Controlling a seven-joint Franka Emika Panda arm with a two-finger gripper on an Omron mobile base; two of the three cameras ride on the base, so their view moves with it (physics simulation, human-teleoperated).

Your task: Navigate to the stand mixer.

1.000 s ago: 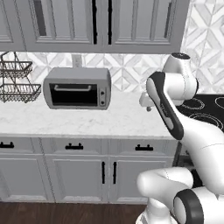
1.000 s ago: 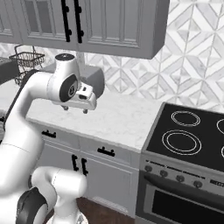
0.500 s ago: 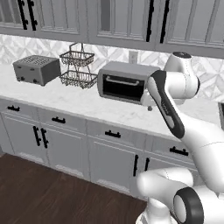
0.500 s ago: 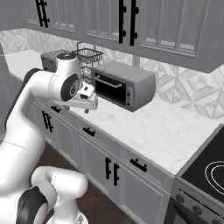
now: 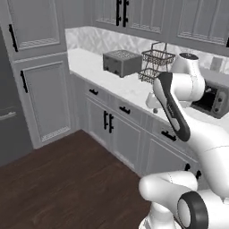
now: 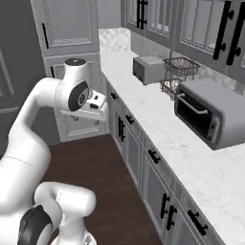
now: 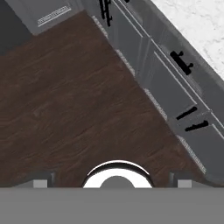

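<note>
The stand mixer is out of view. My gripper [image 6: 99,104] hangs in mid-air over the wood floor [image 7: 65,109], in front of the lower cabinets and away from the counter [image 6: 158,119]. In the hand view its two tips sit far apart at the bottom edge with nothing between them, so it is open. From the left base view the gripper [image 5: 152,102] is mostly covered by my own forearm.
On the counter stand a small boxy toaster [image 6: 149,68], a wire basket [image 6: 179,74] and a toaster oven [image 6: 206,112] with a black glass door. A tall cabinet [image 5: 38,71] closes off the counter's far end. Open wood floor [image 5: 67,179] lies to the left.
The whole picture has shifted: the base has turned and driven, so the counter now runs away diagonally, and the tall cabinet has come into view. The arm keeps its pose.
</note>
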